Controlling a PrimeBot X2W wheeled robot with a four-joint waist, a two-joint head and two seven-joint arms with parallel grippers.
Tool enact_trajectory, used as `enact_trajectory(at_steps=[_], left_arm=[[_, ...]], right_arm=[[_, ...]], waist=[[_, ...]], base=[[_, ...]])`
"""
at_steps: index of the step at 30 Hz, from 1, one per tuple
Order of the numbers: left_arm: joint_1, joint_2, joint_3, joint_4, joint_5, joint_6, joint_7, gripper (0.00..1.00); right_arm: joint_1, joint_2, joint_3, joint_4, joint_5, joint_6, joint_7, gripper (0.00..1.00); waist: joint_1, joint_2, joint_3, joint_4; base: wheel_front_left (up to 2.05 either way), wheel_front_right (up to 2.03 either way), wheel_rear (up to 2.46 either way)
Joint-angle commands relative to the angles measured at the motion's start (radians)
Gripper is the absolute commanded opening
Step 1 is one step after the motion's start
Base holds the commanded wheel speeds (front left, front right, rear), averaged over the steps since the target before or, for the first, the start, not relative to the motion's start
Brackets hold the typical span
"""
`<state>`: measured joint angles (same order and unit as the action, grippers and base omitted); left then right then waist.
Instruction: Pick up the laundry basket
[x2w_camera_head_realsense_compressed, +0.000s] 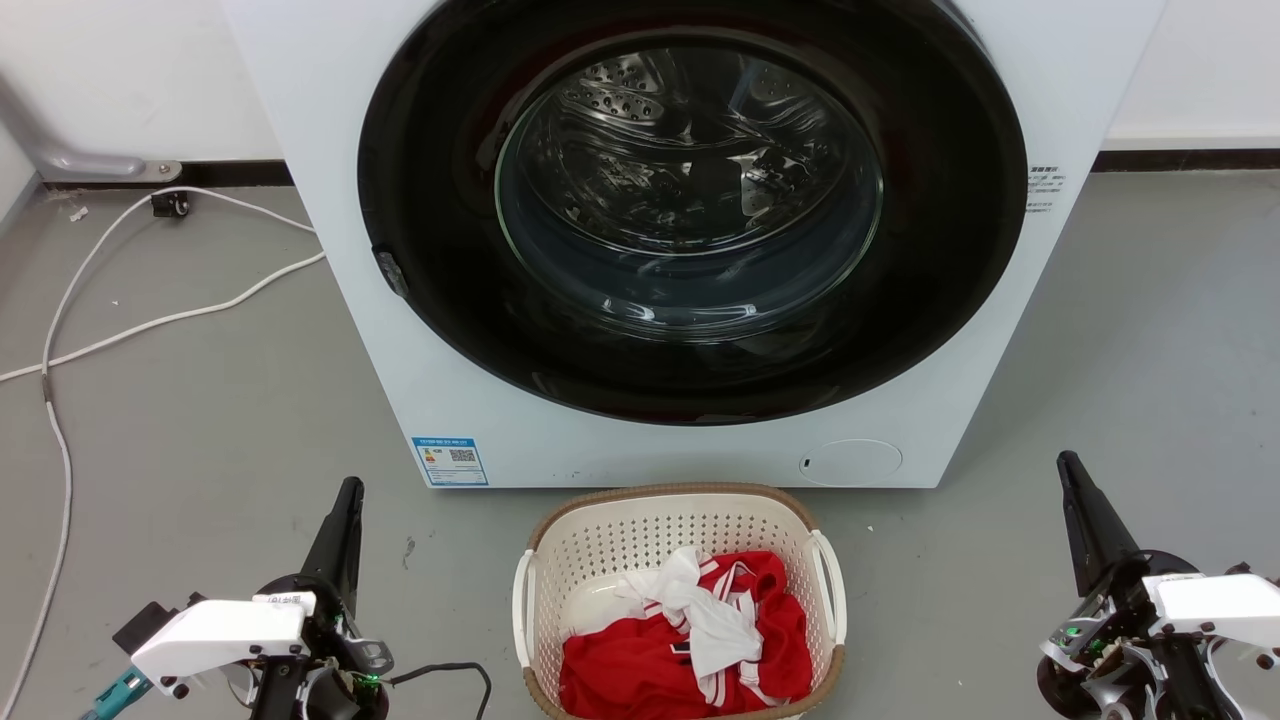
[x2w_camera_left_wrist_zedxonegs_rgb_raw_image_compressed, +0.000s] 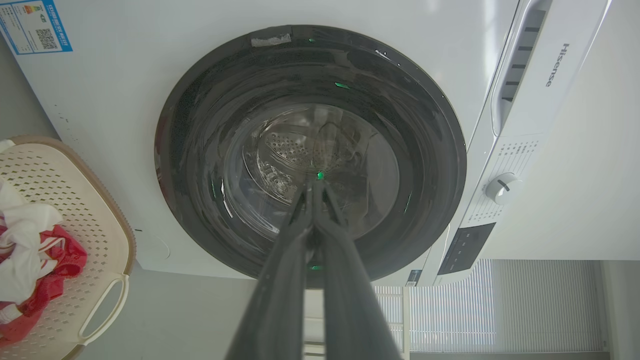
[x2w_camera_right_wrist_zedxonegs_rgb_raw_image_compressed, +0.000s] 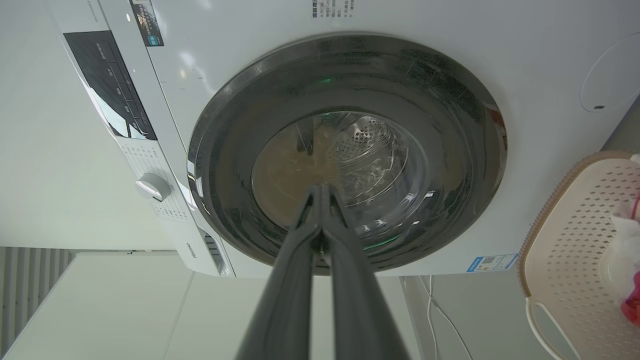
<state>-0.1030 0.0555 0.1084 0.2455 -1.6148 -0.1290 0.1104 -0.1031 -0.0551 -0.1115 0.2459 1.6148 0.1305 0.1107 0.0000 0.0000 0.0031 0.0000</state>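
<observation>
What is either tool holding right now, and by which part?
Nothing. The left tool and right tool are shut and empty, apart from the laundry basket.

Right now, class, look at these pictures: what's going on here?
A two-armed robot faces a washing machine. The laundry basket, holding red and white clothes, sits on the floor before it, untouched. The left pincer and right pincer are both shut, empty, one on each side of the basket, apart from it.

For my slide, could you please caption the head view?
Laundry basket before washing machine, flanked by shut left tool and right tool.
</observation>
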Motion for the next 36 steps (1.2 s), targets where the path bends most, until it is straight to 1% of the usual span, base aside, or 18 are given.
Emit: enact_trajectory(at_steps=[1,29,30,36], left_arm=[[-0.010,-0.002,0.003,0.001,0.002,-0.003,0.001,0.00],[-0.010,-0.002,0.006,0.002,0.005,-0.003,0.003,0.00],[-0.010,-0.003,0.006,0.002,0.005,-0.003,0.003,1.00],[0.004,-0.003,-0.024,0.004,0.009,0.000,-0.022,1.00]], right_arm=[[-0.011,0.004,-0.001,0.001,-0.007,0.000,0.004,0.00],[-0.011,0.005,-0.003,0.001,-0.006,0.000,0.004,0.00],[-0.011,0.005,-0.003,0.001,-0.006,0.000,0.004,1.00],[0.010,0.001,0.013,-0.005,-0.009,0.000,-0.020,1.00]], waist=[[0.0000,0.0000,0.000,0.000],[0.0000,0.0000,0.000,0.000],[0.0000,0.0000,0.000,0.000],[0.0000,0.0000,0.000,0.000]], base=[[0.00,0.00,0.00],[0.00,0.00,0.00],[0.00,0.00,0.00],[0.00,0.00,0.00]])
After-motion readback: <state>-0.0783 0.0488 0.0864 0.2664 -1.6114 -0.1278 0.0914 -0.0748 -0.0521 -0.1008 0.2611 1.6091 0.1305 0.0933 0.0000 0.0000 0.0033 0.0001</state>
